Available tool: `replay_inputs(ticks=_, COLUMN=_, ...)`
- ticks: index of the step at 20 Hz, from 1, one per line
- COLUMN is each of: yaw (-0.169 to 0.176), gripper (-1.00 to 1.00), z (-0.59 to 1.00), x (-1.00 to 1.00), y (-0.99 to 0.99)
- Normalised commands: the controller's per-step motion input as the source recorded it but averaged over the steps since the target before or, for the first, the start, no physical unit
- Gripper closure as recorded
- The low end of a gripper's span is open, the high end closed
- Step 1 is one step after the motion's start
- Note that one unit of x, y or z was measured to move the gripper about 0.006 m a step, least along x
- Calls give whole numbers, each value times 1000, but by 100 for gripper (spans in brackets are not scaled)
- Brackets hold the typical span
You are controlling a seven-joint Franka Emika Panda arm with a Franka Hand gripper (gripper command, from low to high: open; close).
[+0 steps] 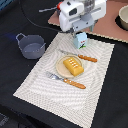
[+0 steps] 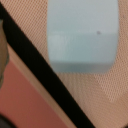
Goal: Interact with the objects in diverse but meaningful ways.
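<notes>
The white-and-blue milk carton [image 1: 80, 41] stands at the far edge of the beige placemat [image 1: 45, 82]. My gripper [image 1: 79, 32] is right above it, with its fingertips showing below the hand. In the wrist view the carton [image 2: 82, 37] fills the upper middle of the picture, very close, and no fingers show. The yellow ridged bread loaf [image 1: 73, 66] lies on a small plate [image 1: 61, 66] in the middle of the mat. The dark grey two-handled pot [image 1: 31, 47] stands on the black table at the exterior view's left. The tomato and the small white bottle are out of view.
A knife [image 1: 82, 57] with an orange handle lies beyond the plate and a fork [image 1: 67, 80] lies in front of it. A pinkish board [image 1: 107, 25] with a bowl [image 1: 123, 18] lies at the back right. A black cable [image 1: 35, 22] runs behind the arm.
</notes>
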Motion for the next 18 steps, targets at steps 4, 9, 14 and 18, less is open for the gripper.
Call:
replay_inputs(ticks=4, yaw=2, gripper=-100, z=1000, x=78, y=83)
replay_inputs(ticks=9, yaw=3, gripper=-100, z=407, x=23, y=48)
replay_inputs(ticks=14, yaw=0, gripper=-100, z=0, x=0, y=0)
replay_inputs(ticks=18, yaw=0, gripper=-100, z=0, x=0, y=0)
